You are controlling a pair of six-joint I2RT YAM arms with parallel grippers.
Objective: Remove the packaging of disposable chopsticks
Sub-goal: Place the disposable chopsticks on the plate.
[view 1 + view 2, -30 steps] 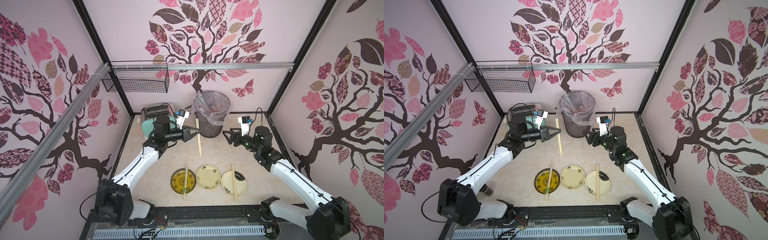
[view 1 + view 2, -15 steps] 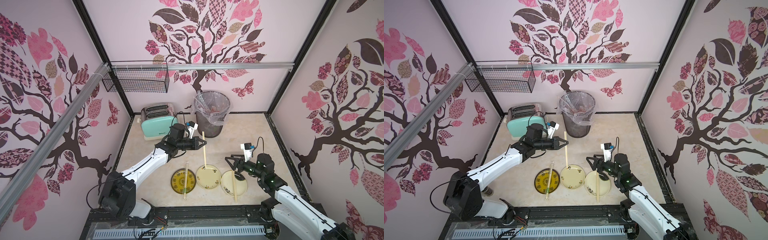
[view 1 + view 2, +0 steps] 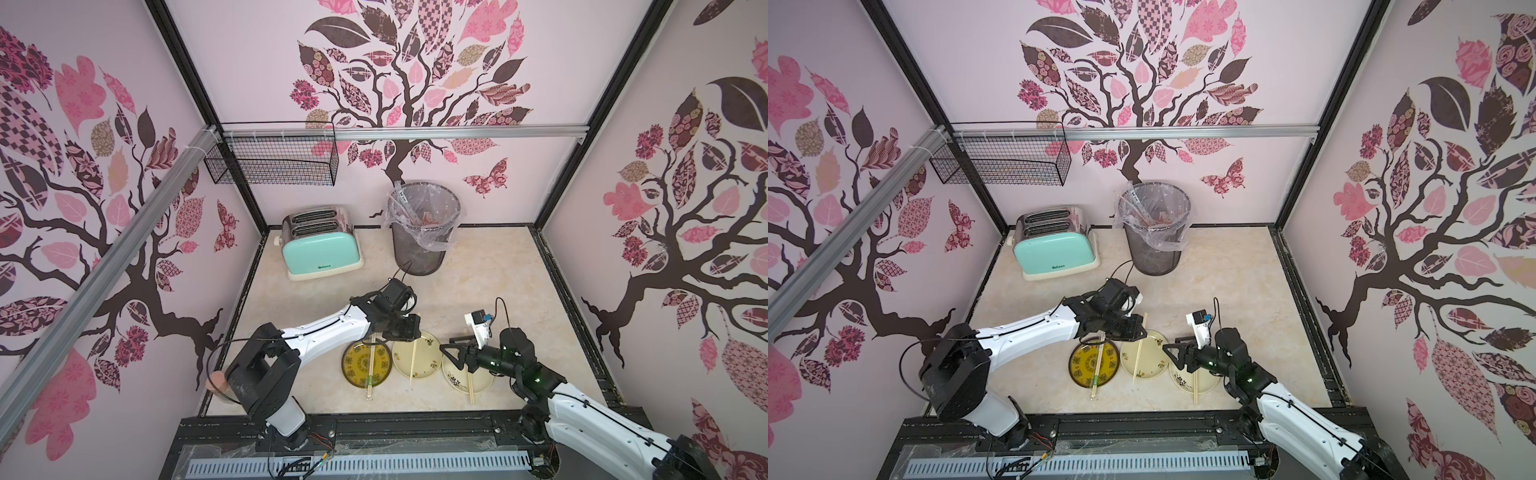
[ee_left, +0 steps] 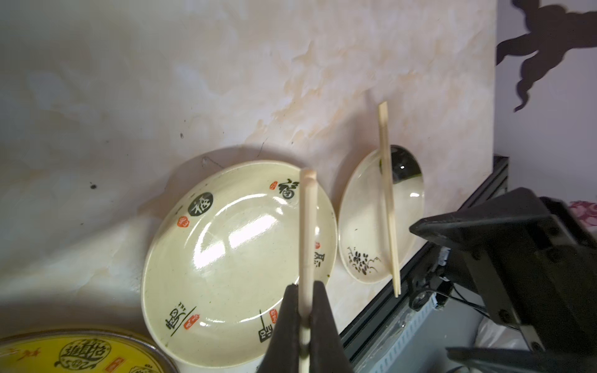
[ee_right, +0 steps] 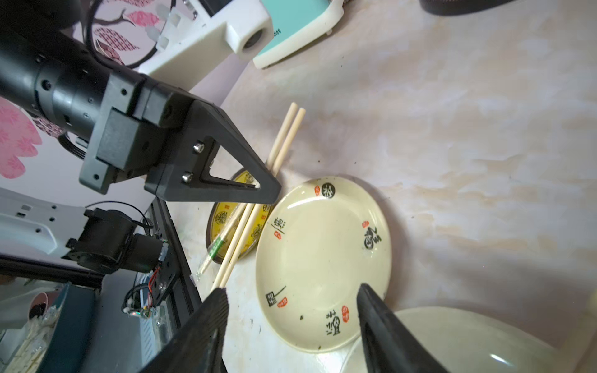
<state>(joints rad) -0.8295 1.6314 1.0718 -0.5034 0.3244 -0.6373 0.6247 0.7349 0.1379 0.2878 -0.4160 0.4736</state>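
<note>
Bare chopsticks [image 4: 307,232] over cream plate [image 4: 219,281], black Chinese characters [image 4: 200,203]

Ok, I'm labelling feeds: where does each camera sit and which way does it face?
Top views: overhead, looking down at the table; both arms show.
Left wrist: on its arm, past the left fingers, shut on chopsticks, toward the cream plate.
Right wrist: on its arm, between open right fingers, toward that plate.
Both wrist views share it.

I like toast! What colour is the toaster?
The toaster is mint green, silver on top; clearest in a top view.
</note>
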